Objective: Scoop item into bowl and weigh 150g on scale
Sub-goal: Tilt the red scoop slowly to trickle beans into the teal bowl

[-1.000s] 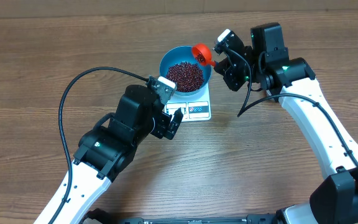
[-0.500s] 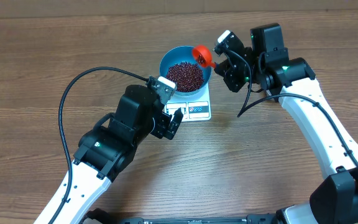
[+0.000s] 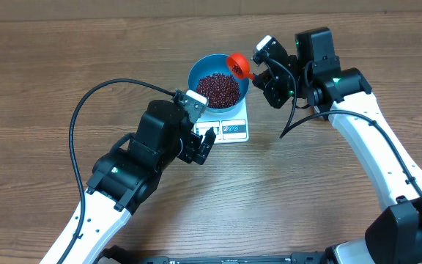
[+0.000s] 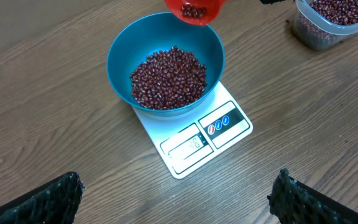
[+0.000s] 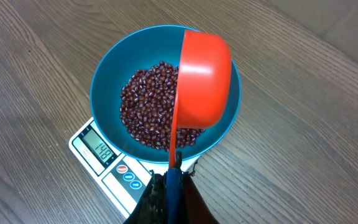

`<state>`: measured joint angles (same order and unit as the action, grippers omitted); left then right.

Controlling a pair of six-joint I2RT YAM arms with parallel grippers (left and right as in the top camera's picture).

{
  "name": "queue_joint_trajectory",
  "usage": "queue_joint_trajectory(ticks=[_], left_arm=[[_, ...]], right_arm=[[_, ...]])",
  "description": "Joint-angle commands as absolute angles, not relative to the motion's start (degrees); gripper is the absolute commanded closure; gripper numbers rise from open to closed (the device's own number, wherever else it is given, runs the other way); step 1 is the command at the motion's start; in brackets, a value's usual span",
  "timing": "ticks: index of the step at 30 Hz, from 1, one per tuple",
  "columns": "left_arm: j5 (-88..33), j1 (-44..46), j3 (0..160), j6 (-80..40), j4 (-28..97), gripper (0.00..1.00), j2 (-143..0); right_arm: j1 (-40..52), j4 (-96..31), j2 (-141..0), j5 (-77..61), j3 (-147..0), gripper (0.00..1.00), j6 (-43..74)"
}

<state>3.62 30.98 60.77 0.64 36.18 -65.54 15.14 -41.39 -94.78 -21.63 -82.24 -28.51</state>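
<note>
**A:** Is there any writing you can read?

**B:** Only on the scale (image 5: 104,155). In the right wrist view its display appears to read 148. In the left wrist view the same panel is too faint to read, and from overhead it is too small. The print around the red and blue buttons (image 4: 219,123) cannot be read in any view.

**A:** Where are the beans?

**B:** Most form a maroon heap (image 3: 218,88) in the light blue bowl (image 3: 191,77), which sits on the scale's platform and overhangs it. The display edge sticks out in front.

**A:** And the end effectors?

**B:** The right end effector (image 5: 171,180) is pressed together on the thin handle of an orange-red scoop (image 5: 204,78). The scoop hangs tilted over the bowl's rim. The left end effector (image 4: 176,208) is spread wide with nothing between its fingers. It hovers over the wooden worktop (image 3: 50,73), just in front of the scale.

**A:** What does one camera catch that the others miss?

**B:** The left wrist camera looks into the scoop's mouth and shows a few beans inside. The right wrist camera sees only its smooth back. The left wrist view alone shows a clear tub (image 4: 334,22) holding more beans, on the worktop beyond the scale.
</note>
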Motion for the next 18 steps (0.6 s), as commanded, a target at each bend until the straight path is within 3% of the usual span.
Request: queue_joint_trajectory(ticks=[1, 12, 18], left_arm=[[3.5, 30.8, 60.6, 1.7, 36.2, 0.0, -65.6], [3.5, 30.8, 60.6, 1.7, 36.2, 0.0, -65.6], [3.5, 30.8, 60.6, 1.7, 36.2, 0.01, -65.6]], right_arm=[[15.5, -41.1, -94.7, -22.2, -83.6, 0.96, -28.4], [14.2, -41.3, -94.6, -30.1, -83.6, 0.96, -13.6], [12.4, -41.1, -94.6, -33.5, -83.7, 0.96, -11.9]])
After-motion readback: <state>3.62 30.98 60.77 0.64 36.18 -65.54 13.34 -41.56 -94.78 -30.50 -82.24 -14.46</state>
